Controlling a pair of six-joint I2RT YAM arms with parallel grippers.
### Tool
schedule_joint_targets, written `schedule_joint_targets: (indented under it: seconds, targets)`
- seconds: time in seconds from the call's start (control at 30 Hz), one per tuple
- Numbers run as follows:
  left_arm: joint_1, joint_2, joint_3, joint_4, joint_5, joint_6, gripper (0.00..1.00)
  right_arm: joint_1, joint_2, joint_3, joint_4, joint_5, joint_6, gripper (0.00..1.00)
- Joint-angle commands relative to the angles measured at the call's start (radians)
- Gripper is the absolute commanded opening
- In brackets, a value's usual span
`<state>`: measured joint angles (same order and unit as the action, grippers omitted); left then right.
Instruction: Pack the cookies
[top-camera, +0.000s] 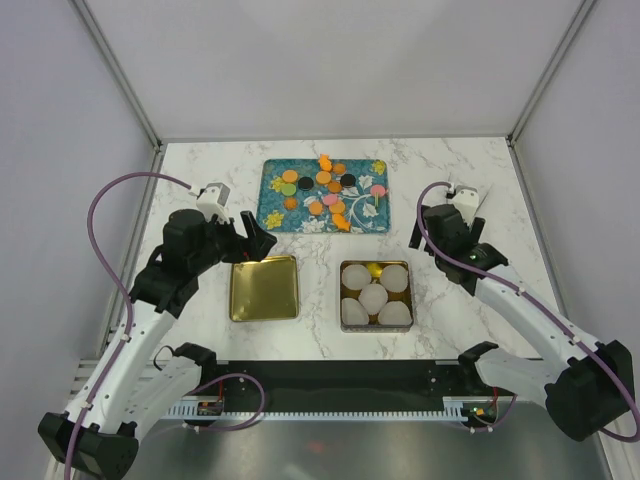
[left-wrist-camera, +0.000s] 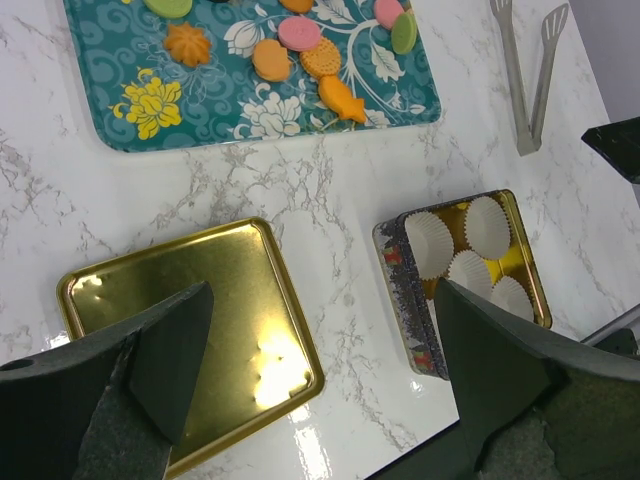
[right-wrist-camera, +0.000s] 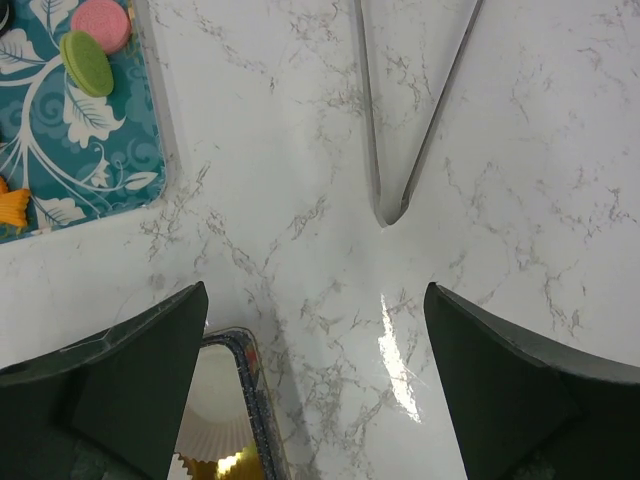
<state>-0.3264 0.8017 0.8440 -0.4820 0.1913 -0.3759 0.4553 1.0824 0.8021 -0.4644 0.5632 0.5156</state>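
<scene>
Cookies (top-camera: 322, 185), seen from above, lie scattered on the teal tray (top-camera: 268, 215), apart from the tin (top-camera: 344, 290) of paper cups (top-camera: 374, 298). At the left wrist we see the left gripper (left-wrist-camera: 320, 295) spread wide above a gold lid (left-wrist-camera: 190, 320). At the right wrist, the right gripper (right-wrist-camera: 315, 295) gapes wide, empty, near tongs (right-wrist-camera: 390, 208).

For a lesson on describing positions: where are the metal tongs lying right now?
The metal tongs lie on the marble table, right of the teal tray and beyond the tin of paper cups, just ahead of the open right gripper.
</scene>
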Motion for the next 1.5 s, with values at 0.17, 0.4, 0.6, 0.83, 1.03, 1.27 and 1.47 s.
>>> schedule_joint_targets:
  seconds: [0.17,0.4,0.6,0.83,1.03,1.27,1.47]
  targets:
    - [0.003,-0.002,0.006,0.019,0.043,0.008,1.0,-0.007,-0.018,0.08,-0.033,-0.011,-0.048,0.98]
    - [0.001,0.001,0.006,0.025,0.062,0.006,1.0,-0.286,0.114,0.118,0.015,-0.238,-0.155,0.98]
    - [0.003,-0.002,0.001,0.029,0.059,0.003,1.0,-0.363,0.281,0.144,0.124,-0.249,-0.143,0.98]
    - [0.003,-0.01,-0.003,0.031,0.062,0.0,1.0,-0.425,0.416,0.155,0.207,-0.249,-0.138,0.98]
    - [0.003,-0.015,-0.003,0.033,0.06,0.0,1.0,-0.434,0.569,0.235,0.259,-0.258,-0.164,0.98]
    - [0.003,-0.015,-0.005,0.031,0.053,0.002,1.0,-0.48,0.703,0.287,0.299,-0.278,-0.16,0.98]
    - [0.003,-0.004,-0.005,0.033,0.05,0.002,1.0,-0.495,0.744,0.27,0.359,-0.367,-0.158,0.89]
